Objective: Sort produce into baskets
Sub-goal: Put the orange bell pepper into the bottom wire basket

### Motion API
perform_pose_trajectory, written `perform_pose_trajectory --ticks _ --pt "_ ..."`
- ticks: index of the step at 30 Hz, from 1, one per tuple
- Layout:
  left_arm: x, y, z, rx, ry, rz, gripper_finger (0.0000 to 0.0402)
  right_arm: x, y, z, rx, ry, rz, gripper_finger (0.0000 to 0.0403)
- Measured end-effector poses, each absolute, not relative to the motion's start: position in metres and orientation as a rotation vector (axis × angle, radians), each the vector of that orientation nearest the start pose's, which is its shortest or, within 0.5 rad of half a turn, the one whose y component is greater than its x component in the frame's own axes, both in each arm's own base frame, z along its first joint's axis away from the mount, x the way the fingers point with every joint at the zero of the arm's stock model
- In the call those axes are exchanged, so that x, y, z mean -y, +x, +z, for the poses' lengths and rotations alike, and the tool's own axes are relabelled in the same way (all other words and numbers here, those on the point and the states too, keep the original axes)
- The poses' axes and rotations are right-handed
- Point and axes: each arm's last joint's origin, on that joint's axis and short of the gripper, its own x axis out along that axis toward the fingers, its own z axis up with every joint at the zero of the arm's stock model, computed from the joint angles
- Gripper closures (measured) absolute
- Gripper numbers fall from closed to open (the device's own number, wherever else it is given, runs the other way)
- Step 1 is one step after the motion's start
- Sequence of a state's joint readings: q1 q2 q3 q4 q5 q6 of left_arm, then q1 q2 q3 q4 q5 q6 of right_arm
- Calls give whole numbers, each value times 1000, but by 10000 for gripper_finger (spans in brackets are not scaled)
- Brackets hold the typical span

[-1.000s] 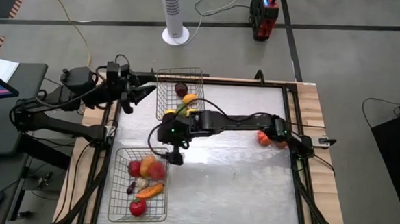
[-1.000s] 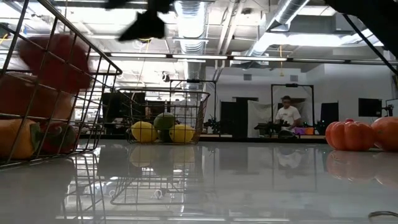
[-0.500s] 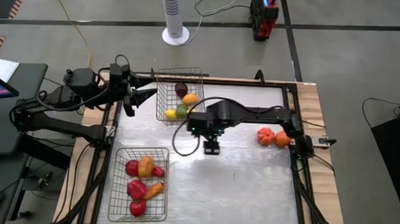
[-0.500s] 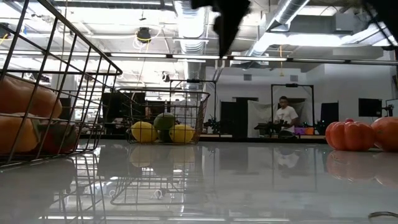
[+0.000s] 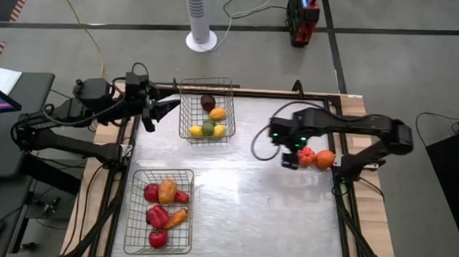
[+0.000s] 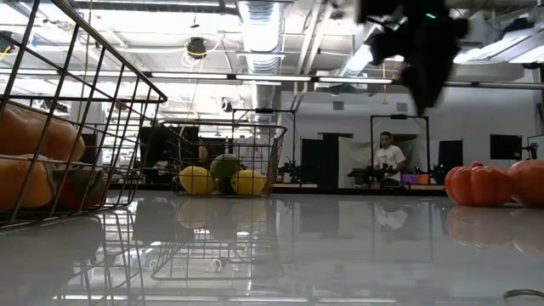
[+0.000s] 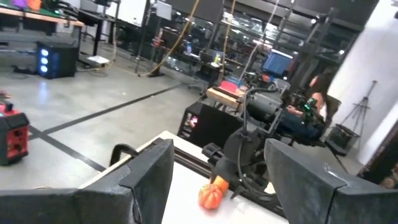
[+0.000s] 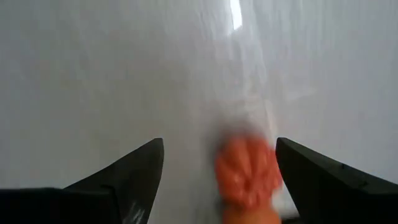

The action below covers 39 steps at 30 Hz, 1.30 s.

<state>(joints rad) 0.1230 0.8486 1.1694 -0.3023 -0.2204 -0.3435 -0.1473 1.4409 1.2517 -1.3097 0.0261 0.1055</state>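
On the table [image 5: 249, 200], the near basket [image 5: 160, 211] is cut off in the low view. The right gripper [image 5: 290, 158], fingers apart and empty, hovers beside an orange pumpkin and a round orange fruit, blurred at its wrist. The left gripper [image 5: 153, 109] waits open beside the far basket [image 5: 207, 110].
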Motion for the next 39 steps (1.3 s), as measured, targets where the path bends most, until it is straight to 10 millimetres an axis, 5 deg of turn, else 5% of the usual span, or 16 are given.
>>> perform_pose_trajectory --ticks 4,9,19,28,33,39 --pt "-26 153 438 84 -350 360 163 44 206 260 -1577 210 -246 45" --pt "-26 153 438 85 -349 365 163 55 186 236 -1663 221 -227 7" --pt "-26 153 438 83 -349 359 163 75 196 195 -1736 224 -200 4" --pt "-24 150 439 78 -345 295 163 74 210 160 -1918 125 -166 6" --pt "-23 141 441 94 -344 291 163 72 222 173 -1883 150 -169 20" --pt "-22 130 445 132 -346 318 163 61 259 230 -1583 160 -147 24"
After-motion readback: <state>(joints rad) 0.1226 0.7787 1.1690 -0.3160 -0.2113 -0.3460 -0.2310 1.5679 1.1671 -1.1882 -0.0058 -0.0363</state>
